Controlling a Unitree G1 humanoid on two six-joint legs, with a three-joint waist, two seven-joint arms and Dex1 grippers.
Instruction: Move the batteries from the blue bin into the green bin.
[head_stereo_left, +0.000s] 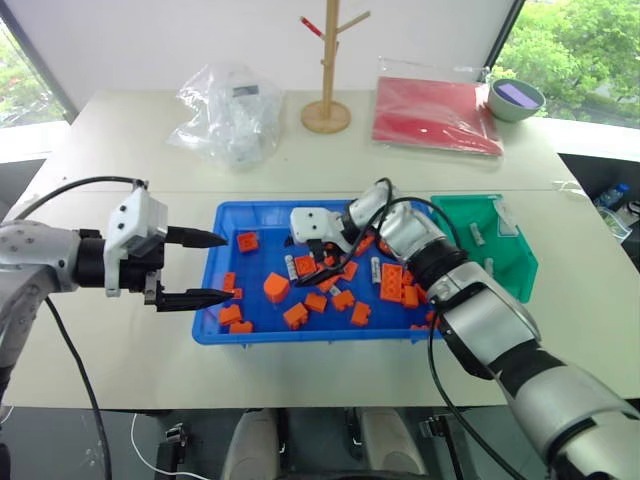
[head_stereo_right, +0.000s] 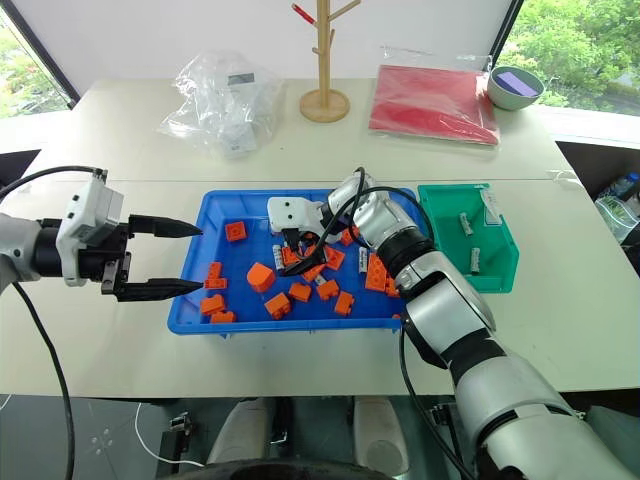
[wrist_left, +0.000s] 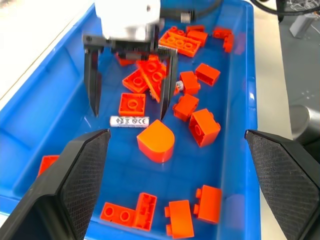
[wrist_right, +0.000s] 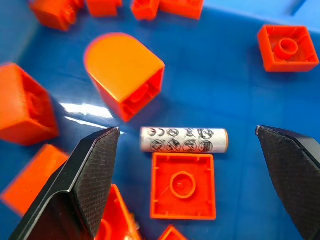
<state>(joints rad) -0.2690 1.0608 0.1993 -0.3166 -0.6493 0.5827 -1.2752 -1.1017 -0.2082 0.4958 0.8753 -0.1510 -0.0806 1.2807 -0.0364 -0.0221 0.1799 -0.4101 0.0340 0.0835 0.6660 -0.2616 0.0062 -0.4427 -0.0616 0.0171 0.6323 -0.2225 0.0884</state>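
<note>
Right wrist view: caught 1 battery (wrist_right: 183, 139) lying flat on the floor of the blue bin (wrist_right: 235, 90), squarely between the 2 spread fingers of the right gripper (wrist_right: 195, 165), long axis running from one finger toward the other. Sat touching or nearly touching a square orange brick (wrist_right: 183, 186) on its near side, with a rounded orange brick (wrist_right: 123, 72) just beyond it. Seen from the left wrist, hung directly over that same battery (wrist_left: 129, 121), tips just above the floor, empty. Held the left gripper (head_stereo_left: 205, 268) wide open too, hovering beside the blue bin's outer wall, well apart from the work. Counted at least 2 batteries already resting in the green bin (head_stereo_left: 518, 262), on the far side of the right arm from the left gripper. Judged as handling: small, light, rigid, smooth metal, likely to roll or squirt out from a poor pinch. Best taken across the middle of the barrel, which probably calls for turning the wrist so the pads close on the round sides rather than the 2 ends. Risked catching the neighbouring square brick along with it, given how close it lay.
</note>
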